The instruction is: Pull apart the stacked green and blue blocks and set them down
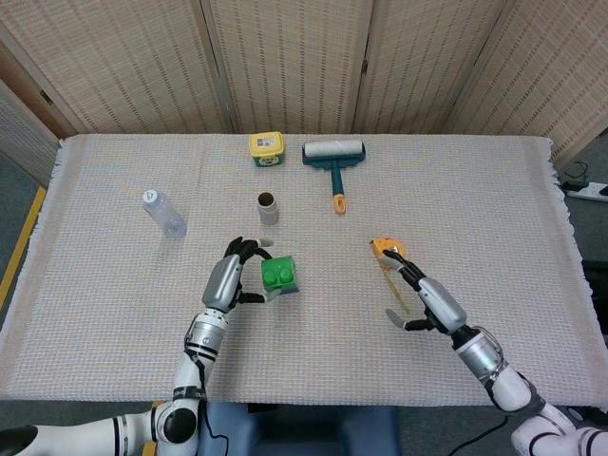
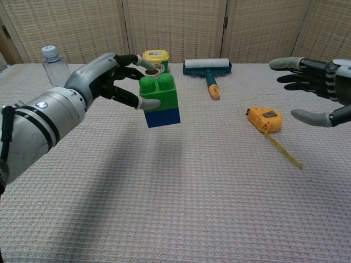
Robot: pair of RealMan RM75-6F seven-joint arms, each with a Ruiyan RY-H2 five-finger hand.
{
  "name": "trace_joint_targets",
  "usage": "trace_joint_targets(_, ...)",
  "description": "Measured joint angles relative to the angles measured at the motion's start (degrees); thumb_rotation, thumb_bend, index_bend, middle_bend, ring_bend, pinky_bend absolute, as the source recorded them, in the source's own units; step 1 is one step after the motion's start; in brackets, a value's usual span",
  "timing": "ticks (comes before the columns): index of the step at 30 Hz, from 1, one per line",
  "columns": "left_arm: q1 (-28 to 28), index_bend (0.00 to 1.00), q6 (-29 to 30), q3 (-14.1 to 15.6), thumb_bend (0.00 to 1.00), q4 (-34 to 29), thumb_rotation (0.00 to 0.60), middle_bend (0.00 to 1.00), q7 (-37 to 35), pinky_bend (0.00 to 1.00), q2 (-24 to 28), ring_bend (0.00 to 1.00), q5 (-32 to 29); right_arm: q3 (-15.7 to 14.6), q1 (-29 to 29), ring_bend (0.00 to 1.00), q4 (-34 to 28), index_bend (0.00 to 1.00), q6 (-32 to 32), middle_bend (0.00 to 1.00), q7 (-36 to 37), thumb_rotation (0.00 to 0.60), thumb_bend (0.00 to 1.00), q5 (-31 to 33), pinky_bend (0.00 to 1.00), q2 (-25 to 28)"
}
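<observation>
Gripping the stacked pair, the left hand (image 2: 107, 74) is holding the green block (image 2: 158, 92) and the blue block (image 2: 162, 117) beneath it clear above the table (image 2: 219, 208), still joined. The right hand (image 2: 318, 87) is hovering with fingers spread, grasping nothing, near the tape measure (image 2: 265, 119).
</observation>
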Motion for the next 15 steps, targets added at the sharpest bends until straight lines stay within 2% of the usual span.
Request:
trace_joint_targets(5, -0.6, 0.27, 0.9, -0.6, 0.24, -0.9, 0.6, 0.67, -1.2, 0.0, 1.3, 0.19, -0.1, 0.2, 5.0, 0.0, 7.7, 0.0, -1.3, 0.0, 11.6, 0.6, 0.45, -1.1, 0.0, -6.6)
trace_joint_targets(8, -0.7, 0.27, 1.3, -0.5, 0.24, -1.1, 0.6, 0.67, -1.6, 0.0, 1.8, 0.19, -0.4, 0.4, 7.1, 0.0, 11.9, 0.0, -0.9, 0.0, 16.0, 0.6, 0.45, -1.6, 0.0, -9.6)
trace_joint_targets(15, -1.1, 0.27, 1.8, 0.2, 0.24, -1.7, 0.6, 0.67, -2.4, 0.0, 2.4, 0.19, -1.3, 0.7, 9.2, 0.0, 16.7, 0.0, 1.3, 0.0, 21.6, 0.6, 0.45, -1.1, 0.0, -12.9)
